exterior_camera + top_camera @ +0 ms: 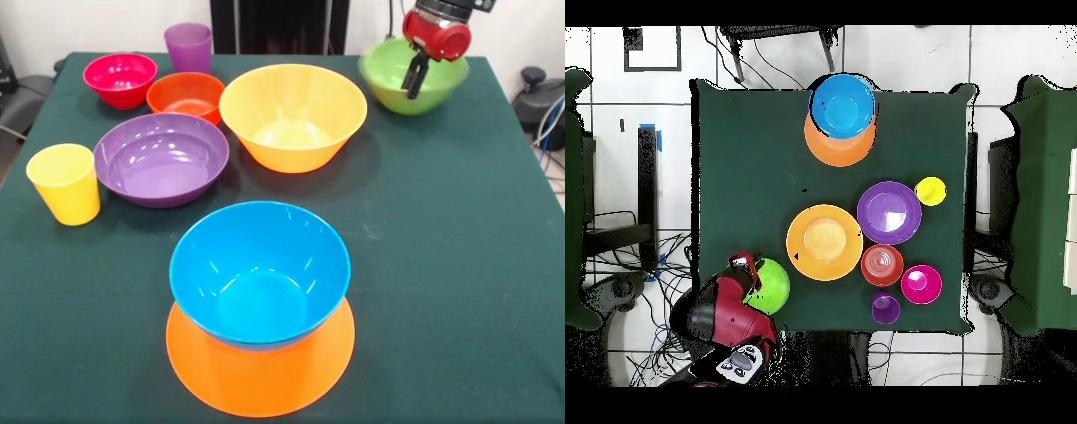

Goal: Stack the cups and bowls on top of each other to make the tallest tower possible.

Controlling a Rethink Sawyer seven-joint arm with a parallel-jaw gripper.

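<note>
The tower [260,318] stands at the near edge of the green-covered bench [459,265], roughly centre: a blue bowl [259,269] upright on what looks like an upturned large orange bowl [261,375], only its wide orange rim showing around the blue one; overhead view shows the same pair, blue bowl [842,104] over orange [839,145], at one bench edge; further back on the left, yellow cup [65,183] upright, just beside the wide shallow purple bowl [161,158]; purple bowl is close against the second large orange bowl [293,115], which sits upright near bench centre, empty; behind the purple bowl, small orange-red bowl [186,95], close to the large orange bowl's rim; left of that, pink-red bowl [120,79], upright; translucent purple cup [188,47] upright at the far edge, behind and between the two small bowls; far right corner, green bowl [413,75], upright, a small gap from the large orange bowl; the hand [415,78] on the red and black arm [437,31] hangs down at the green bowl's near rim, dark fingers pointing down close together; cannot tell whether it is open or closed, nor whether it touches the bowl; overhead view shows the arm [730,315] reaching over the green bowl [770,285] at the bench corner.
</note>
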